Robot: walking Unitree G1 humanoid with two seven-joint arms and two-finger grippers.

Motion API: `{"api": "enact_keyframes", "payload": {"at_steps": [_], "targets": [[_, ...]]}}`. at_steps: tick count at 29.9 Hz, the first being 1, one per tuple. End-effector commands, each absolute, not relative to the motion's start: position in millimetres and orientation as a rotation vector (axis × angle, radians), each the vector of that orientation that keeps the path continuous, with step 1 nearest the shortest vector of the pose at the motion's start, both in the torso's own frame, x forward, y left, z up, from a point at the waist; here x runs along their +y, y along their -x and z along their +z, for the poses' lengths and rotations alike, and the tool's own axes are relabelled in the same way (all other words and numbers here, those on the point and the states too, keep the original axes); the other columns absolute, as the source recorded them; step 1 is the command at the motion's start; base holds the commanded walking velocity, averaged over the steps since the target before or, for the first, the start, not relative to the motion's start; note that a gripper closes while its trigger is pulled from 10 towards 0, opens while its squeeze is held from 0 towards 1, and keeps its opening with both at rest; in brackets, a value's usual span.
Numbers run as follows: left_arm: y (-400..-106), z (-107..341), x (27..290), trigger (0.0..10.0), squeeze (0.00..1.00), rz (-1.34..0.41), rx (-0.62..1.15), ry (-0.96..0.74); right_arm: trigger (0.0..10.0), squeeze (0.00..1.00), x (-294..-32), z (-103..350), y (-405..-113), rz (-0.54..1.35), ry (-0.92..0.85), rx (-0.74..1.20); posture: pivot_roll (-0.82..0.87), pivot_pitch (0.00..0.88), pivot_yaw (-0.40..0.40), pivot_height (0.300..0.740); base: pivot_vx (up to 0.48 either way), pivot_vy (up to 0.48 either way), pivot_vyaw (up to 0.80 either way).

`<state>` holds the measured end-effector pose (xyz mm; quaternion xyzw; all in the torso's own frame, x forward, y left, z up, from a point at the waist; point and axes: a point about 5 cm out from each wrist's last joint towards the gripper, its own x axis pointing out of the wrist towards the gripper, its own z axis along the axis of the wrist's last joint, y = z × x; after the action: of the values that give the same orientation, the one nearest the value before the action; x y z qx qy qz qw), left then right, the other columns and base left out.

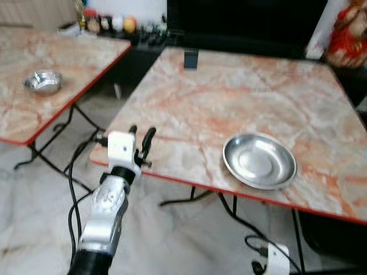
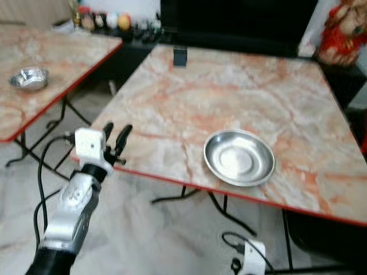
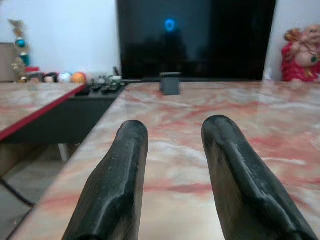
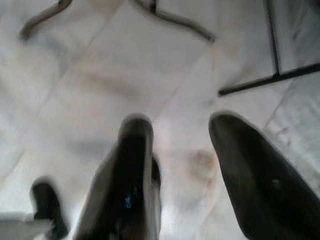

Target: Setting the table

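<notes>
A shiny steel plate (image 1: 259,160) lies on the near right part of the marble-topped table (image 1: 241,97), close to its red front edge. A small steel bowl (image 1: 43,82) sits on a second marble table (image 1: 34,114) to the left. My left gripper (image 1: 141,137) is raised at the main table's near left corner, open and empty, its fingers (image 3: 120,185) pointing across the tabletop. My right gripper (image 4: 175,145) hangs low over the tiled floor, open with nothing between its fingers; its wrist (image 1: 269,260) shows below the table's front edge.
A small dark block (image 1: 191,58) stands at the table's far edge before a black screen (image 3: 195,37). A red figurine (image 1: 347,31) is at the far right. Ornaments (image 1: 106,23) line a low shelf behind. Black table legs (image 1: 57,123) and cables (image 1: 71,189) cross the pale floor.
</notes>
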<state>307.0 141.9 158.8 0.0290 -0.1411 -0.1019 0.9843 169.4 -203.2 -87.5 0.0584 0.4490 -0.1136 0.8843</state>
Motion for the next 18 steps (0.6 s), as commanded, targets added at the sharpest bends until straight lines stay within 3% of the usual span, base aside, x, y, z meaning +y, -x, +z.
{"api": "enact_keyframes", "payload": {"at_steps": [1, 18], "targets": [[-308.2, 159.3, 145.9, 10.0, 0.00, -0.193, -0.283, -0.061, 10.0, 0.00, -197.4, -88.0, -170.4, -0.226, -0.134, 0.934, 0.05, 0.000, -0.041, 0.740, 0.000, 0.341, 0.00], [-308.4, 159.0, 146.2, 10.0, 0.00, -0.191, -0.281, -0.061, 10.0, 0.00, -197.7, -87.8, -170.6, -0.228, -0.134, 0.928, 0.05, 0.000, -0.046, 0.740, 0.000, 0.347, 0.00]]}}
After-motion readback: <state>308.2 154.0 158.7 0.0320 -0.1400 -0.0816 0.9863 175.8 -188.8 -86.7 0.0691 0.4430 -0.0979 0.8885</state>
